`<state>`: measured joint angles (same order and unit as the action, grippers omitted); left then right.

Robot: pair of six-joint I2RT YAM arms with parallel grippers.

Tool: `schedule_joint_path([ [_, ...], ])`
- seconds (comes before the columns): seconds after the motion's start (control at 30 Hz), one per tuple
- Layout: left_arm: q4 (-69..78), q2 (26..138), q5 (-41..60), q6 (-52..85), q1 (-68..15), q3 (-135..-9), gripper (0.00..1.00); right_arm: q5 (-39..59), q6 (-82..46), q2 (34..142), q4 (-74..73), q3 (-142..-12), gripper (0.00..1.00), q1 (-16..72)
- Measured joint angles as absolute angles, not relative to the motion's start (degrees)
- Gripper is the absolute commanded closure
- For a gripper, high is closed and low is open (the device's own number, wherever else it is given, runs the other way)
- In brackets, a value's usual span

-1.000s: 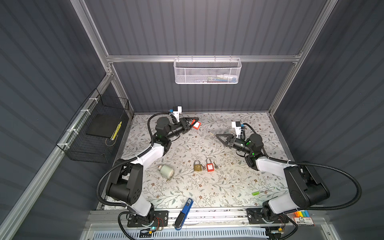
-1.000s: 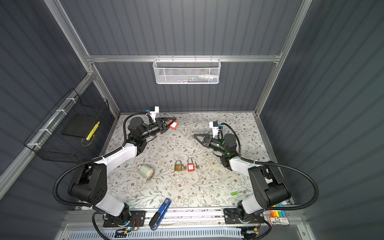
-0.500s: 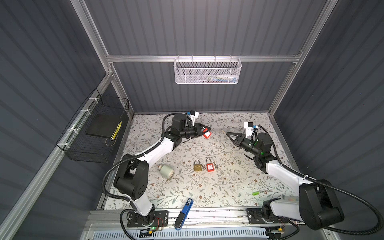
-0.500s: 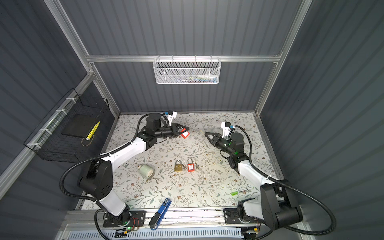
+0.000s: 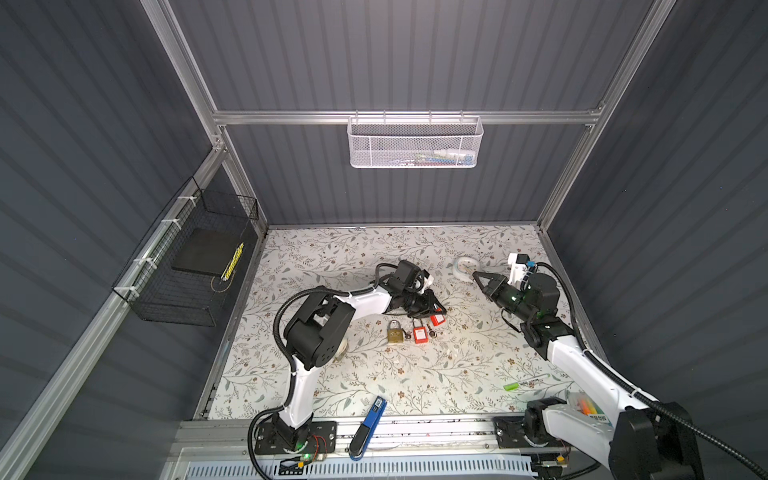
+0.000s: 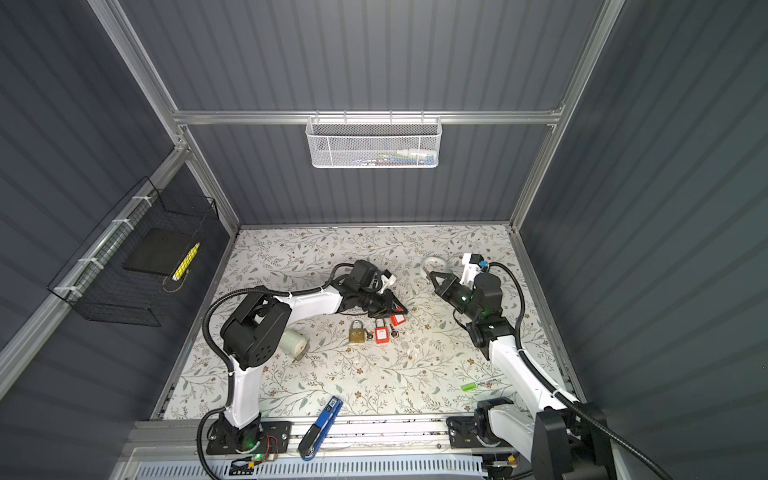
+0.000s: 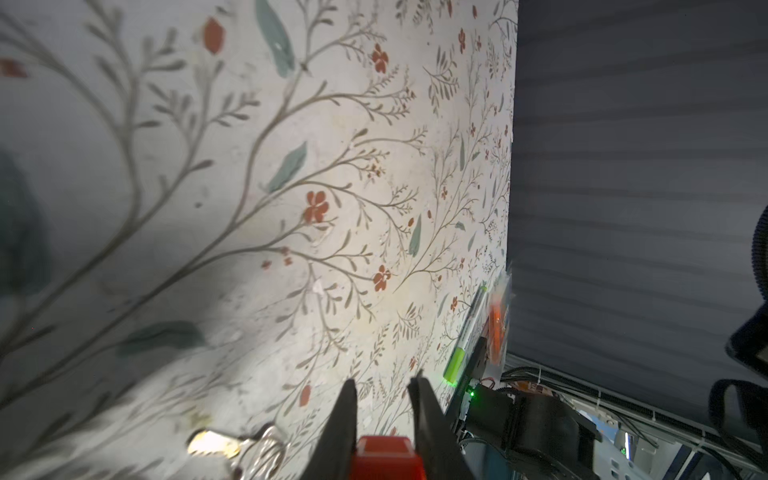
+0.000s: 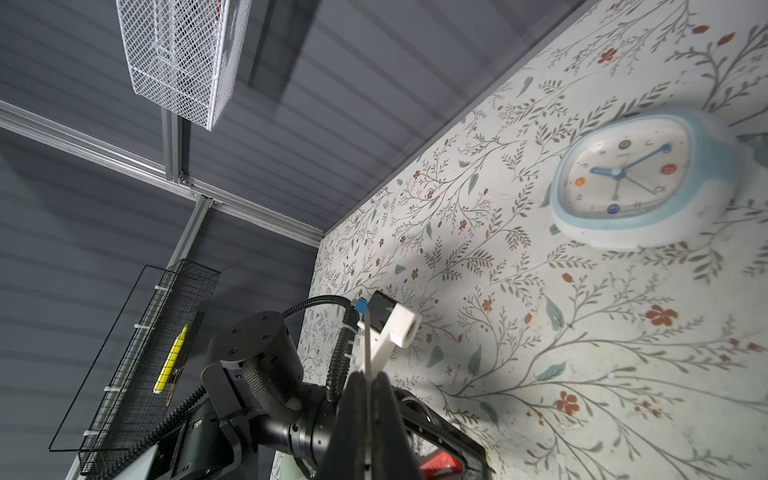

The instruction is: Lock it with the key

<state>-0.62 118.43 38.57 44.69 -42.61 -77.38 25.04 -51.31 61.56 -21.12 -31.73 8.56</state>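
Note:
My left gripper (image 5: 442, 311) (image 6: 404, 309) is low over the middle of the table, shut on a red padlock (image 5: 436, 319) (image 7: 384, 455) that fills the gap between its fingers (image 7: 347, 415). Just in front lie a brass padlock (image 5: 395, 332), a second red padlock (image 5: 419, 333) and a small key on a ring (image 7: 266, 449). My right gripper (image 5: 475, 273) (image 8: 365, 376) hovers at the back right, pointing towards the left arm. It is shut on a thin flat strip that looks like the key (image 8: 365, 349), seen edge-on.
A pale blue clock (image 5: 462, 266) (image 8: 631, 178) lies right behind the right gripper's tip. A white roll (image 6: 293, 343) sits by the left arm's elbow. A green marker (image 5: 525, 382) and a blue tool (image 5: 372, 415) lie near the front edge. Wire baskets hang on the back wall (image 5: 413, 143) and left wall (image 5: 199, 266).
My left gripper has carried the red padlock from the back left down to the middle, beside the other padlocks. My right gripper has swung right, up to the clock.

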Motion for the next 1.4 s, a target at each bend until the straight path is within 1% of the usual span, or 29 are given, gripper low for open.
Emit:
schedule_joint_path([
  [0.2, -2.3, 120.9, 38.5, 44.1, -45.2, -82.0, 1.00, 24.9, -50.9, 61.1, -19.4, -31.0, 1.00, 8.1],
  [0.57, -6.1, 124.2, 38.5, 43.0, -45.8, -85.6, 1.00, 24.8, -50.9, 60.9, -18.5, -30.7, 1.00, 7.8],
  [1.3, -9.8, 127.9, 38.6, 43.0, -46.2, -87.3, 1.00, 24.8, -50.7, 60.6, -18.3, -30.2, 1.00, 7.5],
  [1.4, -10.5, 128.6, 38.6, 43.0, -46.2, -87.5, 0.96, 24.8, -50.7, 60.6, -18.3, -30.2, 1.00, 7.5],
])
